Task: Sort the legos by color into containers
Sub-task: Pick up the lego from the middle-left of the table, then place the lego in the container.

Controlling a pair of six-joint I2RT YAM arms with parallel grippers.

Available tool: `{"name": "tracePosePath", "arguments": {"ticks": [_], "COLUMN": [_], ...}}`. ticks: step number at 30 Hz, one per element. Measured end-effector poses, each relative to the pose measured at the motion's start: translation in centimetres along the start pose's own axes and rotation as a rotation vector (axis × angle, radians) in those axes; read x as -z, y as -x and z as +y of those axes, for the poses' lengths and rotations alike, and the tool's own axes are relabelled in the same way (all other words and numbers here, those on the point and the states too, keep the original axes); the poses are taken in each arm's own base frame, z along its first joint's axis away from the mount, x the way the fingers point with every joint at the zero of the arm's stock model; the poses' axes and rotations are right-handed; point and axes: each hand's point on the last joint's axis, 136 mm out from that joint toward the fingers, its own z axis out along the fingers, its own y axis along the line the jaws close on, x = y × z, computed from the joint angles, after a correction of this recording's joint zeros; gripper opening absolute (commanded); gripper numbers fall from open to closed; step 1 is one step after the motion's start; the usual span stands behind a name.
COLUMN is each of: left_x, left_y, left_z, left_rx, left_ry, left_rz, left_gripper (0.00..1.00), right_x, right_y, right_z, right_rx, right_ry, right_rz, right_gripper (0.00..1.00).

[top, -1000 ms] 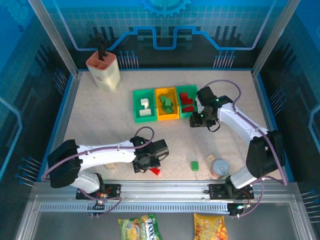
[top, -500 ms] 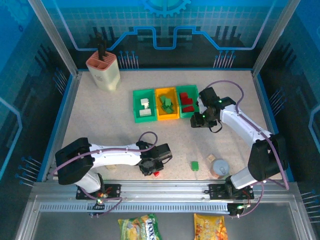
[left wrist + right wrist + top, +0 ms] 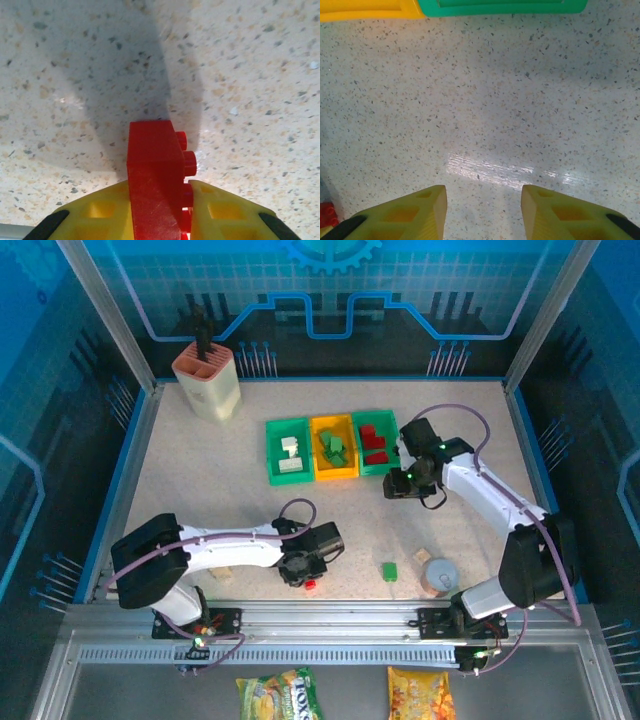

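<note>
Near edge of counter (image 3: 250,75): left gripper (image 3: 160,202) pinched on a red lego (image 3: 155,155) — its wrist view gives the grip and the sideways studs; from above, just a red sliver. To its right: green lego (image 3: 389,571), loose. Mid-counter: right gripper (image 3: 482,200) spread, empty. Far: left green bin (image 3: 290,478) holds white bricks, yellow bin (image 3: 335,476) green, right green bin (image 3: 372,414) red — judged mostly sorted.

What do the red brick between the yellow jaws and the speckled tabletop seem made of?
Red brick: probably hard moulded plastic, glossy, with crisp round studs and fine scuffs. Tabletop: smooth speckled surface with glare, perhaps stone-look laminate or composite.
</note>
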Motion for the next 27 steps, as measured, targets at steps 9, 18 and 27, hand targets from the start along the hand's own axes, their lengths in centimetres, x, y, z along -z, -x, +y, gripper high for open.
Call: {"name": "tracePosePath", "arguments": {"ticks": [9,18,27], "left_x": [2.6,4.4,7.0], "left_y": [3.0,8.7,16.3], "left_z": [-5.8,-13.6,-22.6], "left_rx": [-0.080,-0.199,-0.341], "left_ry": [-0.117,-0.226,-0.381], "left_rz": [-0.036,-0.098,-0.195], "left_gripper": [0.24,0.26,0.25], "right_x": [0.9,0.9,1.9], "right_y": [-0.4,-1.9,-1.7], "right_z": [-4.0,-6.9,-6.7], "right_rx": [-0.125,-0.245,-0.257], "right_ry": [-0.032,-0.054,-0.044], "right_rz": [-0.043,-0.054,-0.088], "right_gripper": [0.42,0.42,0.42]}}
